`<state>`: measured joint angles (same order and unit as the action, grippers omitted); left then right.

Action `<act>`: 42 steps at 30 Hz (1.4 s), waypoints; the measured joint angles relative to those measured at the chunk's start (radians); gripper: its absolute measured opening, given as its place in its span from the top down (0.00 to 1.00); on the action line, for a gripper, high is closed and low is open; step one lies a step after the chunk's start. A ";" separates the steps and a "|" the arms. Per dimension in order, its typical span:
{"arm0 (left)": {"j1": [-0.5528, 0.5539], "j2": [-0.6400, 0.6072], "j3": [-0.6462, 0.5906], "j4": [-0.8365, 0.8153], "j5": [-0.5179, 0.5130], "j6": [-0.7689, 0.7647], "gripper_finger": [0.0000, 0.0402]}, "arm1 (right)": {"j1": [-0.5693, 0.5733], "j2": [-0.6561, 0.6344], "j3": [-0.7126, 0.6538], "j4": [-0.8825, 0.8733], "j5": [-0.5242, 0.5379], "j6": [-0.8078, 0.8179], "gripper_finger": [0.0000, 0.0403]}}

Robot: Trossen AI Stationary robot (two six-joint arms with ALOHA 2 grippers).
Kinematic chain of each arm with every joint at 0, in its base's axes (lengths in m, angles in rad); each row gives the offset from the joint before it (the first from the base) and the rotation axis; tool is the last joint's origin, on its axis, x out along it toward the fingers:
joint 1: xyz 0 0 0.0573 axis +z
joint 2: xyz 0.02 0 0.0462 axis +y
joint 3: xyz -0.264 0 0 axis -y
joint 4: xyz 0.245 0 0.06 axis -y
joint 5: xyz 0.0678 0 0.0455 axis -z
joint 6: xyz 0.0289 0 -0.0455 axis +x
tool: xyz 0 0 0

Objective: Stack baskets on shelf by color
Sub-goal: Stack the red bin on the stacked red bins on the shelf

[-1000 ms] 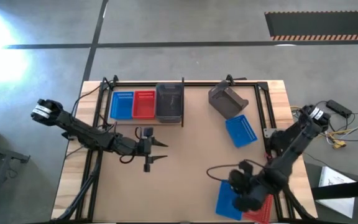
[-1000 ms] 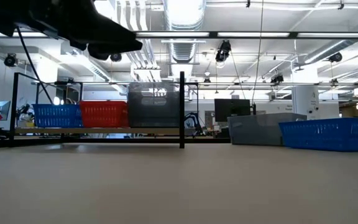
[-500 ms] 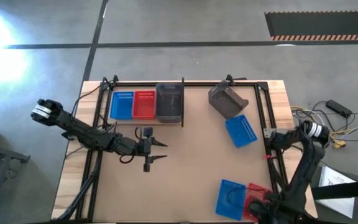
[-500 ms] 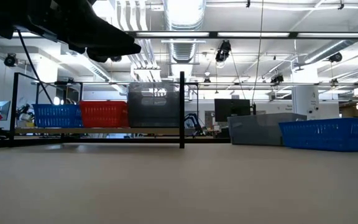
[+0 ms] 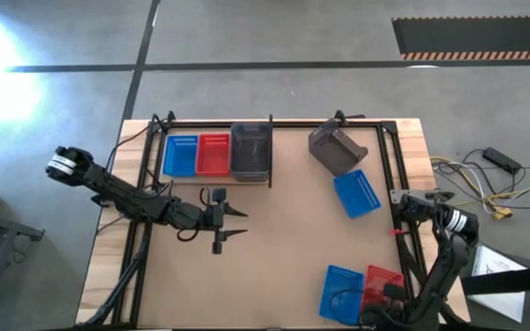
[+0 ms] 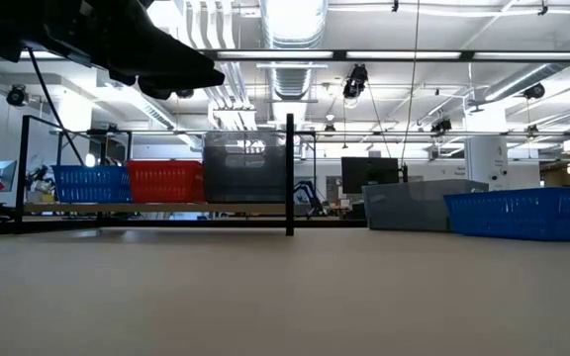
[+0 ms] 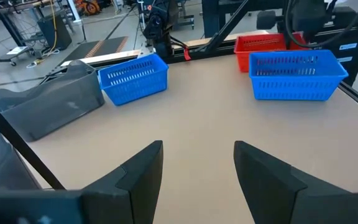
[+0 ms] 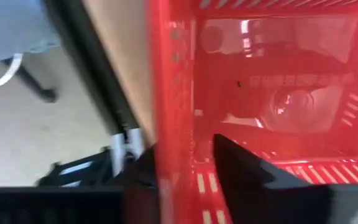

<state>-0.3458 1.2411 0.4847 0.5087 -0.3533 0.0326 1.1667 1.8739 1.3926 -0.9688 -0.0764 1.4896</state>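
Observation:
A blue, a red and a dark grey basket stand side by side on the shelf at the far left. On the table a grey basket lies tipped, with a blue basket near it. At the near right edge sit another blue basket and a red basket. My right gripper is at this red basket, open, with its fingers on either side of one wall. My left gripper hangs open over bare table left of centre. My right gripper stands astride a side wall of the red basket, one finger inside and the other outside. The basket rests on the table. I cannot tell whether either finger touches the wall.
Black metal frame rails run along the table's right side, close to the right arm. A dark upright divider closes the shelf's right end. Open tabletop lies in the middle between the arms.
My right arm has swung from above the near blue basket toward the table's near right corner, down to the red basket. The near blue basket, covered by the arm before, now shows in full. My left arm has kept still.

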 joint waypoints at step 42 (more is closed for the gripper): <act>-0.341 -0.152 0.079 -0.319 -0.298 -0.054 0.55 | -0.816 0.110 0.291 0.424 0.207 -1.269 0.98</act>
<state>-0.6872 1.0893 0.5635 0.1895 -0.6516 -0.0213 0.3510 1.9843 1.6836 -0.5449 0.1309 0.2203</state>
